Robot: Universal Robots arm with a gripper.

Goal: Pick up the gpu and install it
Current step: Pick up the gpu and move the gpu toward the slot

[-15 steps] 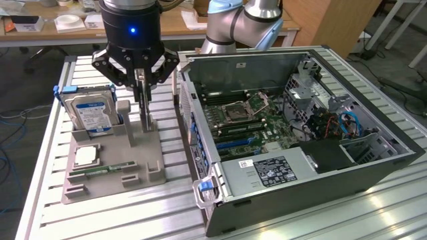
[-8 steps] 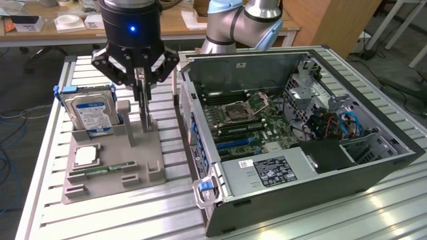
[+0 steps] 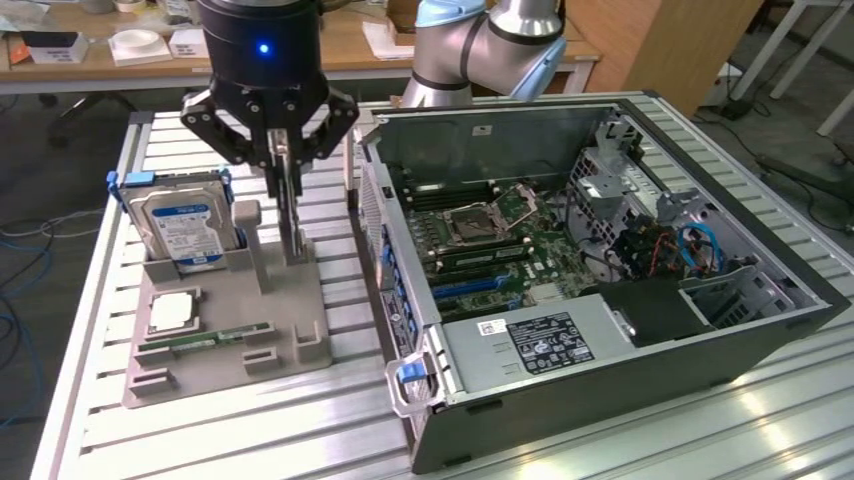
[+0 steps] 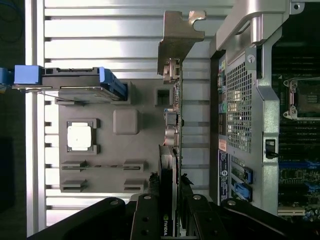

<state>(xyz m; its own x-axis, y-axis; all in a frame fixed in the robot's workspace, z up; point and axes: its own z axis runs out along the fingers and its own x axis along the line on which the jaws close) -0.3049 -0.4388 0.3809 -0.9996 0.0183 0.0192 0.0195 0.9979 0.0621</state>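
Ext cam high, oblique, mid-range over table [image 3: 774, 430] w/ fixture [image 3: 287, 300] + open PC case [image 3: 627, 360]; wrist cam close, straight down past gripper [image 4: 171, 179]; shared: fixture, hard drive [image 3: 187, 225], PC case side.

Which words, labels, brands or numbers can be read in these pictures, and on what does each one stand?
No text can be read for certain.
hard drive: blue and white label, print too small.
power supply: black and white label, print too small.
computer case: rear stickers, too blurred.
gpu: small logo on its edge, unreadable.
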